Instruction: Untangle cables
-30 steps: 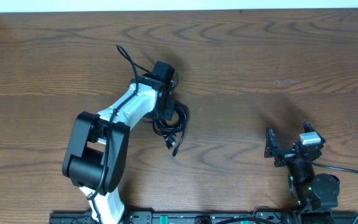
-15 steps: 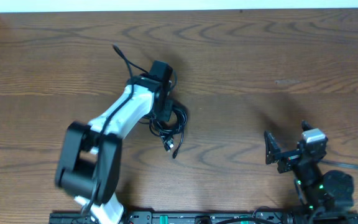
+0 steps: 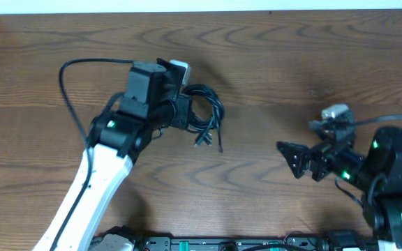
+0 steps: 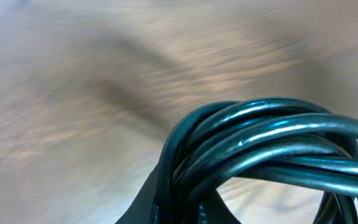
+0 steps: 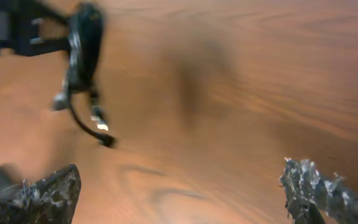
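Observation:
The cables (image 3: 202,111) are a bundle of glossy black loops held up off the wooden table (image 3: 292,63), with plug ends dangling below. My left gripper (image 3: 180,111) is shut on the bundle's left side. In the left wrist view the loops (image 4: 260,149) fill the lower right, pinched between the fingers at the bottom. My right gripper (image 3: 300,162) is open and empty at the right, pointing left toward the bundle. The right wrist view shows the hanging cables (image 5: 82,56) at the upper left, far beyond the spread fingertips (image 5: 179,193).
The white left arm (image 3: 96,188) runs from the front edge up to the bundle, its own thicker black cable (image 3: 72,77) arcing at the left. The right arm's base (image 3: 396,188) stands at the front right.
My left gripper has lifted the cable bundle off the table and carried it up and slightly right. The right arm has risen and swung its gripper left toward the bundle.

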